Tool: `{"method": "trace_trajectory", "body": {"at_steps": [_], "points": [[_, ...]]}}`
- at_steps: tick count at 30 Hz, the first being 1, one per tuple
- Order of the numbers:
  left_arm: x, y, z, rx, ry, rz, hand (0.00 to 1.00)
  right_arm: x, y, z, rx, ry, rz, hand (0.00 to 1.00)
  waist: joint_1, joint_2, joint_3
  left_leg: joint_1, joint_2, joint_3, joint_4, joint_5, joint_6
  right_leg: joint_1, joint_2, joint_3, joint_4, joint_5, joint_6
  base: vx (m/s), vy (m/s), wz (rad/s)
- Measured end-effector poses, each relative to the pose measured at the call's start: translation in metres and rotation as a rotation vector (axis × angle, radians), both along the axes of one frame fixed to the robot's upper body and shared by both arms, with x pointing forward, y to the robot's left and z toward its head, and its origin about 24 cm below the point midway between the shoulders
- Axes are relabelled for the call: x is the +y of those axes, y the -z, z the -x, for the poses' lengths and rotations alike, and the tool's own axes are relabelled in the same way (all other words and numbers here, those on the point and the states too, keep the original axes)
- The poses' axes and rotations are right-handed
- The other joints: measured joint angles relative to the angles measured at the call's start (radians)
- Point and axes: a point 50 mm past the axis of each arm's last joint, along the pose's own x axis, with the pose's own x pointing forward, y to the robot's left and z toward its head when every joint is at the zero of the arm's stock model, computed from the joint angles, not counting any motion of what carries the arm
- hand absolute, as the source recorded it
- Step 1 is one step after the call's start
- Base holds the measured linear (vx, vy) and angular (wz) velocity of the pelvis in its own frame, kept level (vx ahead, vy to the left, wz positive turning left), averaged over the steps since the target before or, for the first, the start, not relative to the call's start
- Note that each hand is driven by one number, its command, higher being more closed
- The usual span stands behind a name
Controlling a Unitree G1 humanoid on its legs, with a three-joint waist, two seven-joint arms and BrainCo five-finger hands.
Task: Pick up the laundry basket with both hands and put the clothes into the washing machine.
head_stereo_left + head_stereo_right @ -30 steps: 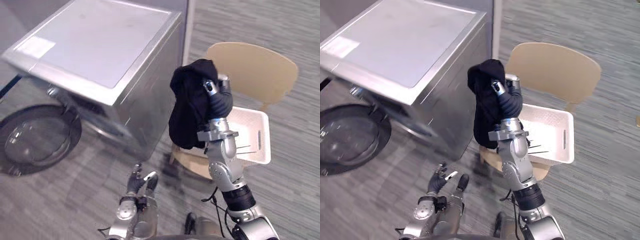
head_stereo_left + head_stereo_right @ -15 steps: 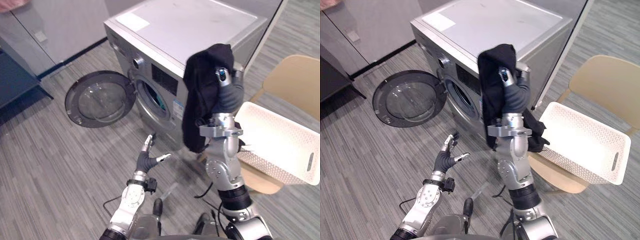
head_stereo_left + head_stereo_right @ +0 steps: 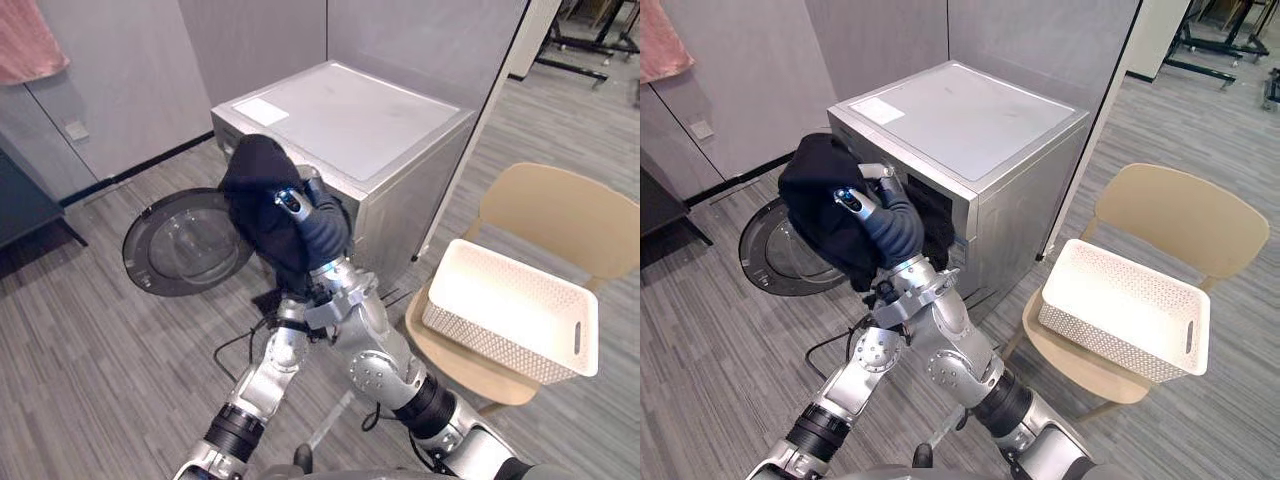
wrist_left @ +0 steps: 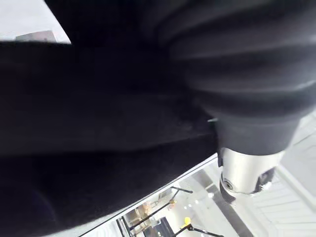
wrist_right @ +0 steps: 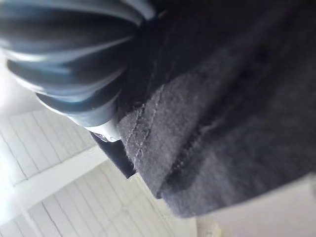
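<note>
My right hand (image 3: 312,228) holds a black garment (image 3: 255,190) up in front of the silver washing machine (image 3: 350,130), close to its front and beside the open round door (image 3: 180,245). The cloth drapes over the hand and one silver finger (image 3: 287,201) lies curled over it. The drum opening is hidden behind the garment. My left hand (image 3: 293,316) is raised just under the right wrist, tucked behind it. The white laundry basket (image 3: 510,310) rests on a beige chair (image 3: 560,215) to the right and looks empty.
Grey wall panels stand behind the machine. A pink cloth (image 3: 25,40) hangs at the far left above a dark cabinet (image 3: 20,200). Open grey plank floor (image 3: 100,350) lies in front of the door.
The camera has swung, so the whole scene shifted. My right hand has carried the garment left, from beside the basket to the machine's front. My left arm has risen under the right wrist.
</note>
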Motion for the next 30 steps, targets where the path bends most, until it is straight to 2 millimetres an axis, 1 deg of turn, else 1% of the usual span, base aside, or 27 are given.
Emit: {"method": "trace_trajectory", "body": {"at_steps": [3,5,7,8,11,14,16,17,19,20,21,22,23,24,25,27,28,30], "points": [[0.001,0.004,0.0,0.018,-0.004,-0.005,1.0,0.003,0.002,0.001,0.009,-0.029,0.011,1.0,0.0,0.001,-0.007,-0.001,0.007,0.005,0.0,0.001,-0.001,-0.001,0.012,0.012,-0.016,0.012,-0.009,-0.05,-0.008,-0.12],[0.001,0.004,-0.001,0.019,-0.006,-0.004,1.0,0.004,0.004,0.002,0.011,-0.038,0.015,1.0,0.0,-0.001,-0.008,-0.005,0.012,0.008,-0.001,0.0,-0.001,-0.001,0.021,0.019,-0.031,0.021,-0.007,-0.04,-0.005,-0.1],[0.001,0.005,0.0,0.025,-0.004,0.005,1.0,0.005,0.008,0.004,0.016,-0.053,0.018,1.0,-0.001,0.0,-0.008,-0.005,0.015,0.008,-0.002,0.0,-0.002,-0.002,0.024,0.02,-0.033,0.027,-0.014,0.0,0.0,0.0],[0.003,0.006,0.0,0.035,-0.008,0.017,1.0,0.006,0.01,0.005,0.022,-0.059,0.02,0.0,-0.001,0.0,-0.008,-0.006,0.017,0.008,-0.002,0.001,-0.002,-0.002,0.026,0.02,-0.034,0.027,-0.015,0.0,0.0,0.0],[0.007,0.013,0.004,0.073,-0.024,0.052,1.0,0.006,0.017,0.004,0.033,-0.061,0.036,0.0,-0.001,0.0,-0.013,-0.009,0.017,0.008,-0.002,0.001,-0.002,-0.001,0.03,0.021,-0.047,0.034,-0.014,0.0,0.0,0.0],[0.017,0.023,0.01,0.128,-0.071,0.097,1.0,0.0,0.029,0.0,0.08,-0.02,0.048,0.0,-0.001,-0.002,-0.017,-0.017,0.018,0.009,-0.002,0.003,-0.005,-0.002,0.034,0.02,-0.061,0.04,-0.013,0.05,-0.006,0.0],[0.028,0.03,0.014,0.161,-0.121,0.119,1.0,-0.01,0.041,-0.005,0.112,0.032,0.078,0.0,0.0,-0.002,-0.018,-0.018,0.017,0.009,-0.002,0.003,-0.005,-0.001,0.035,0.019,-0.065,0.04,-0.013,0.05,-0.008,0.01],[0.03,0.032,0.014,0.168,-0.13,0.127,1.0,-0.013,0.043,-0.008,0.117,0.05,0.087,0.0,0.0,-0.002,-0.018,-0.018,0.017,0.009,-0.002,0.003,-0.005,-0.001,0.035,0.019,-0.066,0.04,-0.013,0.04,-0.005,0.01],[0.039,0.035,0.016,0.191,-0.157,0.152,1.0,-0.032,0.053,-0.016,0.119,0.143,0.141,0.0,0.0,-0.002,-0.018,-0.018,0.016,0.009,-0.001,0.003,-0.006,0.0,0.034,0.019,-0.067,0.04,-0.013,0.02,-0.001,0.0],[0.041,0.036,0.016,0.194,-0.166,0.155,1.0,-0.038,0.055,-0.019,0.112,0.172,0.162,0.0,0.0,-0.002,-0.018,-0.018,0.016,0.009,-0.001,0.004,-0.006,0.0,0.034,0.02,-0.067,0.04,-0.013,0.0,0.0,0.0],[0.047,0.038,0.018,0.205,-0.188,0.176,1.0,-0.05,0.058,-0.023,0.082,0.232,0.223,0.0,-0.002,-0.002,-0.018,-0.018,0.016,0.01,-0.001,0.004,-0.006,0.0,0.035,0.021,-0.067,0.04,-0.013,0.0,0.0,0.0],[0.049,0.039,0.019,0.209,-0.195,0.179,1.0,-0.055,0.059,-0.024,0.068,0.256,0.25,0.0,-0.002,-0.002,-0.018,-0.018,0.016,0.01,-0.001,0.004,-0.006,0.0,0.035,0.021,-0.067,0.04,-0.013,0.0,0.0,0.0],[0.055,0.04,0.021,0.218,-0.205,0.182,1.0,-0.07,0.064,-0.026,0.005,0.34,0.36,0.0,-0.002,-0.002,-0.018,-0.018,0.017,0.01,-0.002,0.004,-0.007,0.0,0.036,0.021,-0.067,0.04,-0.013,0.0,0.0,0.0],[0.06,0.041,0.024,0.22,-0.223,0.186,1.0,-0.079,0.067,-0.026,-0.029,0.382,0.433,0.0,-0.003,-0.002,-0.018,-0.018,0.017,0.011,-0.002,0.004,-0.007,-0.001,0.036,0.022,-0.067,0.04,-0.013,0.0,0.0,0.0],[0.062,0.042,0.026,0.222,-0.229,0.189,1.0,-0.085,0.069,-0.025,-0.047,0.404,0.471,0.0,-0.002,-0.002,-0.018,-0.018,0.018,0.012,-0.002,0.004,-0.007,-0.001,0.036,0.023,-0.067,0.04,-0.013,0.0,0.0,0.0],[0.072,0.048,0.036,0.239,-0.246,0.178,1.0,-0.107,0.083,-0.019,-0.12,0.49,0.668,0.0,-0.002,-0.001,-0.019,-0.017,0.019,0.017,-0.002,0.004,-0.007,-0.002,0.038,0.027,-0.066,0.04,-0.013,0.0,0.002,-0.05],[0.075,0.05,0.038,0.246,-0.255,0.174,1.0,-0.113,0.087,-0.018,-0.128,0.508,0.712,0.0,-0.002,-0.001,-0.019,-0.017,0.02,0.018,-0.002,0.004,-0.007,-0.003,0.038,0.029,-0.066,0.04,-0.013,-0.01,0.0,-0.07],[0.085,0.058,0.047,0.283,-0.275,0.155,1.0,-0.129,0.106,-0.011,-0.128,0.551,0.862,0.0,-0.001,0.0,-0.019,-0.019,0.024,0.02,-0.002,0.003,-0.008,-0.004,0.041,0.033,-0.066,0.04,-0.013,-0.01,-0.005,-0.03]]}}
